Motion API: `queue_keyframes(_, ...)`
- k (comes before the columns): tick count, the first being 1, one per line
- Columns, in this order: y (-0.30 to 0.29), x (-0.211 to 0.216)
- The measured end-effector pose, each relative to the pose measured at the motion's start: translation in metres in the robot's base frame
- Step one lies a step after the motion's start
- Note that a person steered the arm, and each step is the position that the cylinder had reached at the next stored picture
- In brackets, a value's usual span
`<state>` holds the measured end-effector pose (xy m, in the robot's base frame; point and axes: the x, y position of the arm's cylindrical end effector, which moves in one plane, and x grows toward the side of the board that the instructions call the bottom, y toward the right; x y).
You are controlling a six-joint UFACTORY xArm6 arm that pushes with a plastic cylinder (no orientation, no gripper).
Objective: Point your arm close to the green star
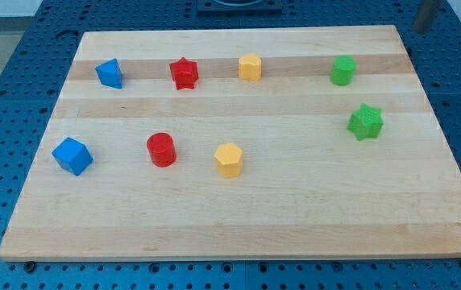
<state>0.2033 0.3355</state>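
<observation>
- Eight blocks sit spread across the wooden bench (238,217).
- Green star (366,122) rests at right of frame, just below the green cylinder (342,70).
- Top row: blue block (110,73), red star (184,73), yellow block (250,67).
- Lower row: blue cube (72,155), red cylinder (161,150), yellow hexagon (229,159).
- Rod (428,14) peeks in at upper right; my tip isn't clearly visible, and there's no pincer state to read.

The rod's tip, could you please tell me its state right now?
My tip: holding nothing, off the board at the view's top right, well above the green star.
</observation>
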Motion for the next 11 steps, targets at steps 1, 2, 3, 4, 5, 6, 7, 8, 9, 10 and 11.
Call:
queue_keyframes(1,0.004,0.004)
queue_keyframes(2,0.010,0.034)
queue_keyframes(3,0.010,0.043)
queue_keyframes(4,0.010,0.083)
queue_keyframes(5,0.003,0.129)
queue_keyframes(6,-0.032,0.158)
queue_keyframes(7,-0.072,0.172)
queue_keyframes(8,-0.112,0.171)
queue_keyframes(9,-0.141,0.182)
queue_keyframes(10,-0.133,0.214)
queue_keyframes(11,-0.097,0.240)
